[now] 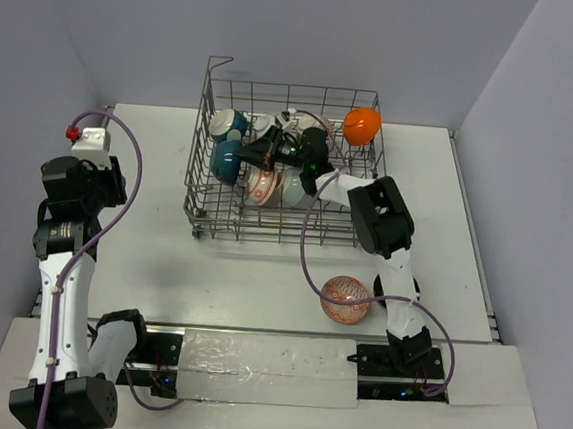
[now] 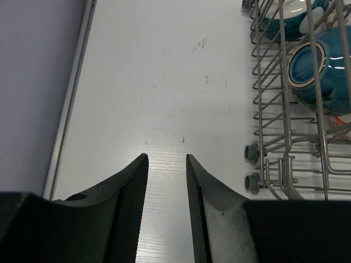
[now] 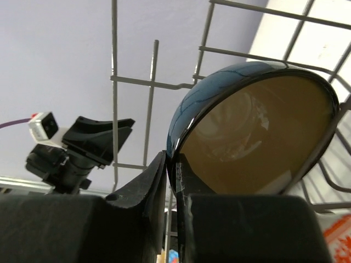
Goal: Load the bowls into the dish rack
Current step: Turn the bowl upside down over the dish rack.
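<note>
Top external: dish rack (image 1: 208, 226) stands on the table (image 1: 143, 252), at mid-table toward the far wall. Right arm (image 1: 382, 218) reaches into it from the near right side. Right gripper (image 1: 272, 153) is inside the rack with a teal bowl (image 1: 259, 153) at its tip. Several bowls sit among the tines: a teal bowl (image 1: 225, 161) at the left side, white and patterned ones just beside it. An orange bowl (image 1: 363, 124) sits high at the rack's far right corner. One red-patterned bowl (image 1: 344, 298) is on the table outside the rack, near the right arm's base. Left arm (image 1: 71, 206) is over the left part of the table, well apart from the rack.

Left wrist: left gripper (image 2: 166, 159) hangs above bare table, fingers parted by a narrow gap, nothing between them. Rack wall is to the right, with the teal bowl on edge behind the wires.

Right wrist: the fingers are closed onto the teal bowl's rim, one inside and one outside. The bowl is tilted on edge, its tan inside facing the camera, with rack wires behind and around it. The left arm shows through the wires.
</note>
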You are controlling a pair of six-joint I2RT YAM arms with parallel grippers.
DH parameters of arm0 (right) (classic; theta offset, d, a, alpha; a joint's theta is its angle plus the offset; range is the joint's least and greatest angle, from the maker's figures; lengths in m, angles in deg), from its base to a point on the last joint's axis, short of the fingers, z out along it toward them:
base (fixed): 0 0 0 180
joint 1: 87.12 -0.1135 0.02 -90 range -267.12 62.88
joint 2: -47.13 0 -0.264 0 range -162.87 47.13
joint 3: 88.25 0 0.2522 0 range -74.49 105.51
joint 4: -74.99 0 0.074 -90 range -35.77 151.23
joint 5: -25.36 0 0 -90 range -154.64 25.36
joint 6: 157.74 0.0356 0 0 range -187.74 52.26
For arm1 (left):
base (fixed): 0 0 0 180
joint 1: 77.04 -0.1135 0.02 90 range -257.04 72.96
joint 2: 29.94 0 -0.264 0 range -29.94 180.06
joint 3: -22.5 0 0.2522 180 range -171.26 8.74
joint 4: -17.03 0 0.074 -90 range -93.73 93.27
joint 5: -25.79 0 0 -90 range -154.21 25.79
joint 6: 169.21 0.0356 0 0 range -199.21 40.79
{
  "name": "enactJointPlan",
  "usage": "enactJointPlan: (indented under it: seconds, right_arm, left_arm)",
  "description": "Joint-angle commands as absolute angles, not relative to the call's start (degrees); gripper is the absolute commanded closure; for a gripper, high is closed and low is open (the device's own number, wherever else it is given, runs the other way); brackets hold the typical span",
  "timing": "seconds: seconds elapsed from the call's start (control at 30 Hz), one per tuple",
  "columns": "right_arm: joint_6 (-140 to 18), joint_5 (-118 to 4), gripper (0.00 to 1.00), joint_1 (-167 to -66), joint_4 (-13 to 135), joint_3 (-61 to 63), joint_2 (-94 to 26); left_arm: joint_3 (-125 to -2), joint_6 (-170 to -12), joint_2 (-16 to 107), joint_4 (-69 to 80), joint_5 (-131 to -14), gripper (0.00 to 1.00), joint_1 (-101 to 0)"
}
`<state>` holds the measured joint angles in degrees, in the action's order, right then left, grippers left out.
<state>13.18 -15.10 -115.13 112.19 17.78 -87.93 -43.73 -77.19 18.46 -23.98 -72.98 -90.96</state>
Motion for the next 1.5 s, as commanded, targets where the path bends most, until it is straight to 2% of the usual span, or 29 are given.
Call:
enactJointPlan:
  seconds: [0.0, 0.13, 0.3, 0.43, 0.7, 0.87, 1.2, 1.47]
  right_arm:
    - [4.8, -13.3, 0.93, -113.0, 107.1, 18.0, -82.5]
    - [1.1, -13.0, 0.84, -112.3, 101.5, 20.4, -82.1]
    - [-2.8, -12.7, 0.82, -112.0, 96.3, 23.3, -82.4]
    - [-8.7, -13.3, 0.76, -111.6, 88.6, 25.6, -82.3]
    - [-16.3, -14.4, 0.71, -110.9, 77.5, 29.9, -81.5]
    - [-18.7, -15.0, 0.68, -110.9, 73.8, 32.3, -81.5]
    - [-25.7, -17.5, 0.54, -110.9, 65.5, 36.5, -81.4]
    - [-27.4, -18.3, 0.51, -110.9, 64.0, 37.2, -80.7]
  left_arm:
    - [-43.6, -78.4, 17.3, -22.1, -74.7, 0.60, -91.3]
    - [-43.5, -78.6, 17.4, -22.0, -74.9, 0.60, -91.3]
    - [-43.4, -78.5, 17.2, -22.2, -74.9, 0.60, -91.3]
    - [-43.4, -78.5, 17.1, -22.4, -74.9, 0.60, -91.3]
    - [-43.2, -78.7, 17.3, -22.0, -75.4, 0.60, -91.4]
    - [-42.9, -78.7, 16.9, -22.0, -75.5, 0.60, -91.4]
    - [-42.6, -78.7, 16.5, -22.0, -75.7, 0.59, -91.5]
    - [-42.2, -78.7, 16.1, -21.8, -76.1, 0.59, -91.5]
